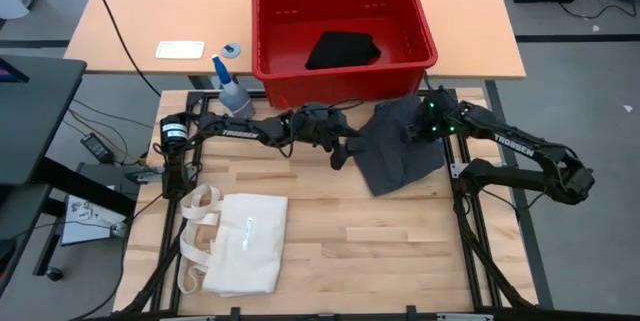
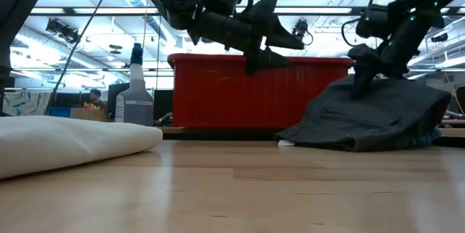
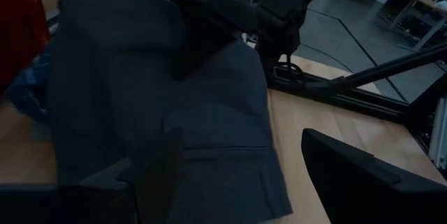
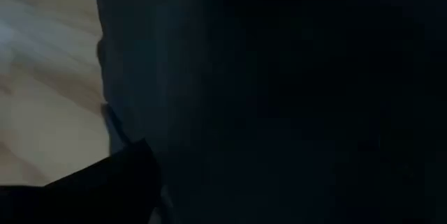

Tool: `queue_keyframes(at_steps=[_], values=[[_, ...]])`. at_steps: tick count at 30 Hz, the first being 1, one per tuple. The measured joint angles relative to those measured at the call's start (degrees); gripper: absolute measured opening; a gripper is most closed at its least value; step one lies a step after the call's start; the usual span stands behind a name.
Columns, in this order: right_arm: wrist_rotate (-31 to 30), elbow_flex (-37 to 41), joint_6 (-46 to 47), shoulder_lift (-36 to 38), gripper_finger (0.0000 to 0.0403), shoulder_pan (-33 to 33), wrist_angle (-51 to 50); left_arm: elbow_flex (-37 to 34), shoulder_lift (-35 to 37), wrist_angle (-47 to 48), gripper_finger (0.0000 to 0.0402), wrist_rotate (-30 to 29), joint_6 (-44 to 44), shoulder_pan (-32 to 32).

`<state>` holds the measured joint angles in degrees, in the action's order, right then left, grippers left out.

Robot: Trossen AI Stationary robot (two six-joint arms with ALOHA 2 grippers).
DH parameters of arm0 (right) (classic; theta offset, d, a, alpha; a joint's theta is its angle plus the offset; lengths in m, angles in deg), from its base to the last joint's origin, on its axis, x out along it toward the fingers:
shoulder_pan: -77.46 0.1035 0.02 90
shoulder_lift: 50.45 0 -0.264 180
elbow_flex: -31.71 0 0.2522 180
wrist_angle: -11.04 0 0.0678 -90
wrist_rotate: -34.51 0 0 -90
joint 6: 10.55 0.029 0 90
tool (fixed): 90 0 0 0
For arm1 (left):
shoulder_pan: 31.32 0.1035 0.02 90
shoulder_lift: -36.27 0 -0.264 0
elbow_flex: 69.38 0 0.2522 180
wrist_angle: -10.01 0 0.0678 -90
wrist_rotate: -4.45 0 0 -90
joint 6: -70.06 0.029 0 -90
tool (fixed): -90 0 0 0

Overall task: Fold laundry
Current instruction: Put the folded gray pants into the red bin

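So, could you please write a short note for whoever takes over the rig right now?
Left hand: open, raised beside the left edge of the dark charcoal fabric garment, holding nothing.
Right hand: down on that garment's back part; grip unclear.
The garment lies rumpled on the wooden table in front of the red plastic basket; a black garment sits inside.
Done: cream tote bag folded.
Left: flatten, fold both.

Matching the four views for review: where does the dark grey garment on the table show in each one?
High view: dark grey garment right of centre, just below the red basket.
Low view: heaped at right, before the basket.
Left wrist view: fills the left and centre.
Right wrist view: fills most of the frame.
Shared landmark in all but the right wrist view: the red basket.
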<state>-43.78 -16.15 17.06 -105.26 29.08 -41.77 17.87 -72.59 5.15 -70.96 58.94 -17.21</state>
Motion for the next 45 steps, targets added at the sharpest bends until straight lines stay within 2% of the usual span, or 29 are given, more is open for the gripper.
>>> queue_keyframes(at_steps=[4,8,13,15,18,26,32,38,42,45], values=[[3.99,0.44,2.83,0.12,0.0344,0.04,3.24,0.0,0.0,0.92,0.0292,0.0,-0.18,0.63],[8.36,-3.14,3.7,2.24,0.0288,0.86,3.35,0.0,0.0,1.45,0.0292,0.0,-2.39,1.44],[18.11,-8.75,12.43,3.12,0.023,1.95,3.37,0.0,0.0,1.51,0.0292,-0.02,-5.68,2.5],[17.74,-9.98,14.1,3.13,0.0221,3.49,3.47,0.0,0.0,1.46,0.0292,-0.02,-6.01,2.83],[13.58,-9.62,15.88,2.17,0.0218,6.12,2.6,0.0,0.0,1.31,0.0292,-0.02,-5.78,3.15],[10.87,-8.21,9.05,-2.85,0.024,11.25,2.28,0.0,0.04,1.32,0.0292,-0.02,-4.27,3.15],[9.07,-8.21,4.05,-3.28,0.0282,12.42,1.92,0.0,0.04,1.31,0.0292,0.83,-5.63,3.15],[-2.91,-8.14,-5.0,-3.32,0.0349,13.5,0.46,0.0,0.06,1.84,0.0292,7.72,-7.18,2.23],[-0.99,-8.12,-5.17,-5.16,0.0392,13.32,1.45,0.0,0.07,3.21,0.0292,7.49,-4.16,1.0],[3.39,-8.12,-5.32,-9.2,0.0389,14.14,3.01,0.0,0.07,3.14,0.0292,5.53,-2.95,0.69]])
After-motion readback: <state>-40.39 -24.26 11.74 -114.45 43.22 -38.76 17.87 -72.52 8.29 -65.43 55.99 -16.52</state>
